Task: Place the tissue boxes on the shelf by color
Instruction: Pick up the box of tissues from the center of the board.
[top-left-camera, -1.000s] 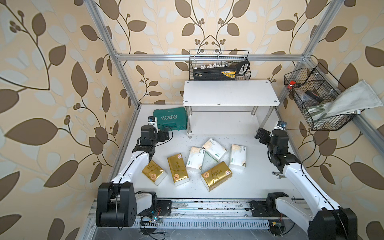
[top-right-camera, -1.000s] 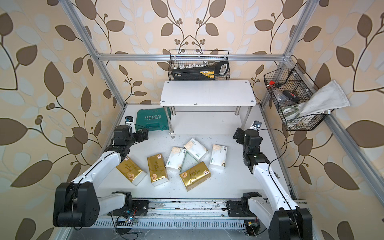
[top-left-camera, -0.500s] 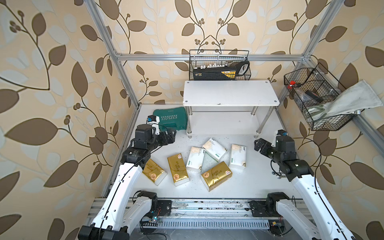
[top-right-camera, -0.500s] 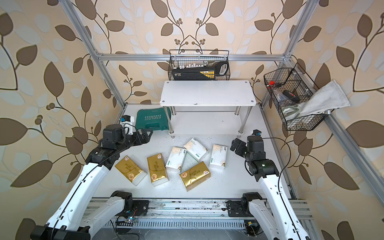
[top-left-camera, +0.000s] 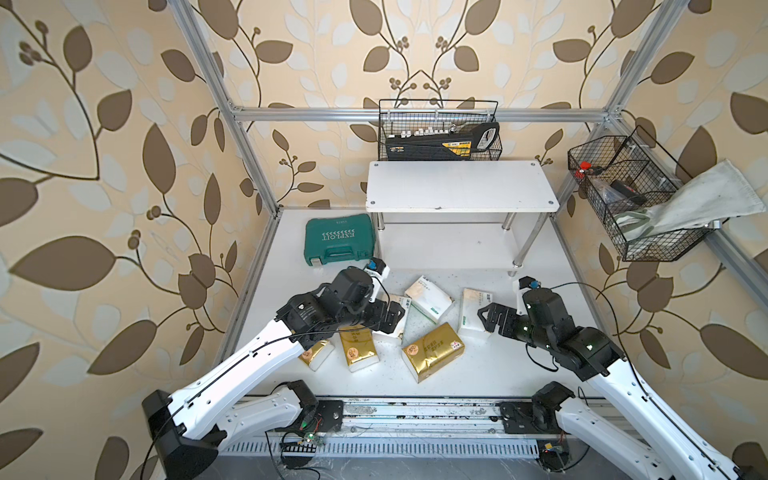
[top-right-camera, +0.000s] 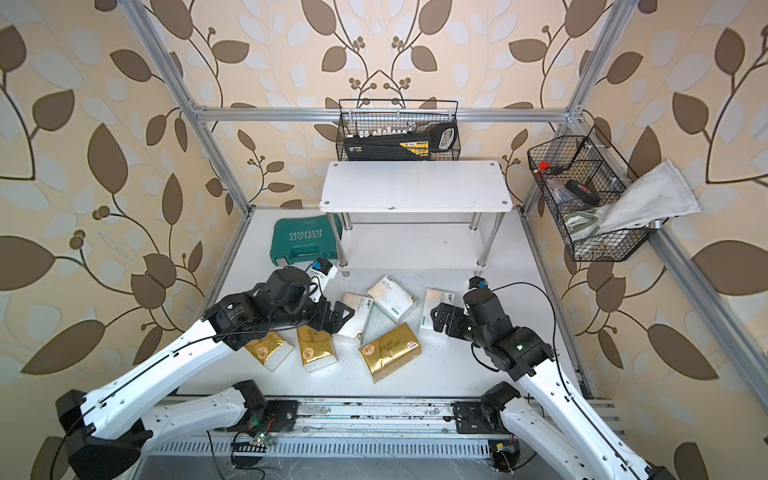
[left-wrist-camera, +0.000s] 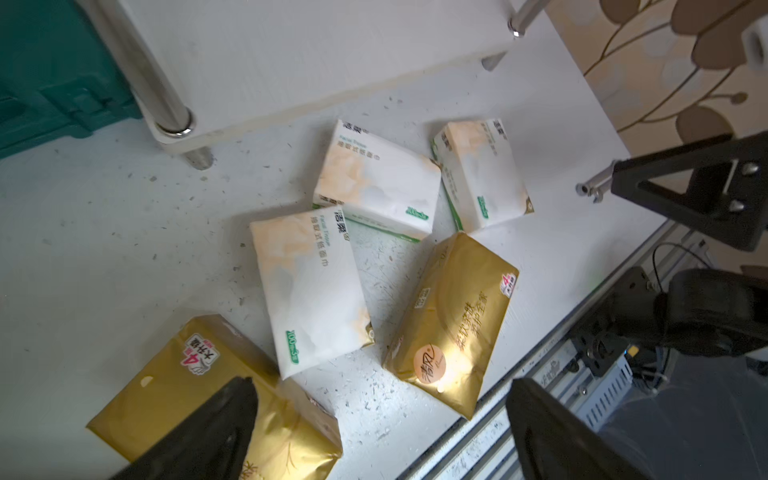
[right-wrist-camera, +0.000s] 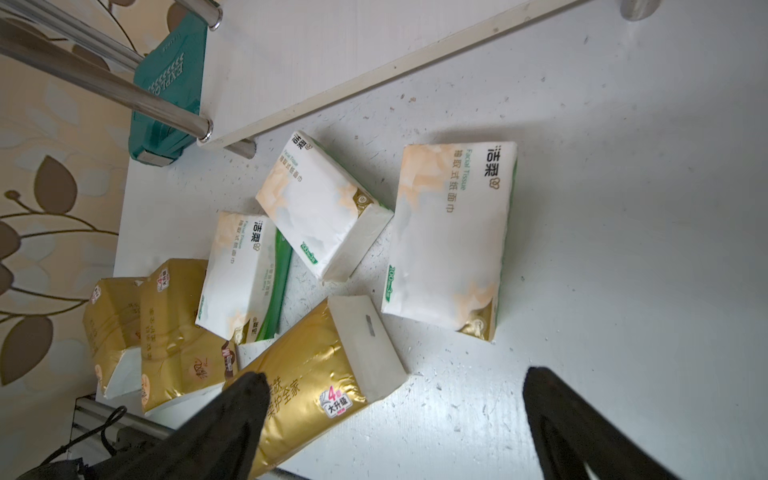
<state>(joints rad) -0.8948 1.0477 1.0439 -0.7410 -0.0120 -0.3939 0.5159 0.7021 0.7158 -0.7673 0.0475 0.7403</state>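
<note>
Both top views are bright, with soft, even light that seems to come from above, and no hard shadows. White desk (top-left-camera: 498, 365) is near washed out, with slight bloom. Shelf (top-left-camera: 457, 187) throws a pale, soft shadow onto its lower board. Gold tissue pack (top-left-camera: 432, 351) shows foil sheen and hot streaks. Wide-angle bend: frame posts (top-left-camera: 232, 137) bow toward the edges and the wallpaper stretches in the corners. Centre is sharp.

Left wrist view is dimmer with a greyish cast. There's a hot glare spot on the gold tissue pack (left-wrist-camera: 453, 316), and print is crisp mid-frame. In the right wrist view a broad grey shadow lies over the bare desk (right-wrist-camera: 644, 249). Jaws close to each wrist lens are black, soft and out of focus.
</note>
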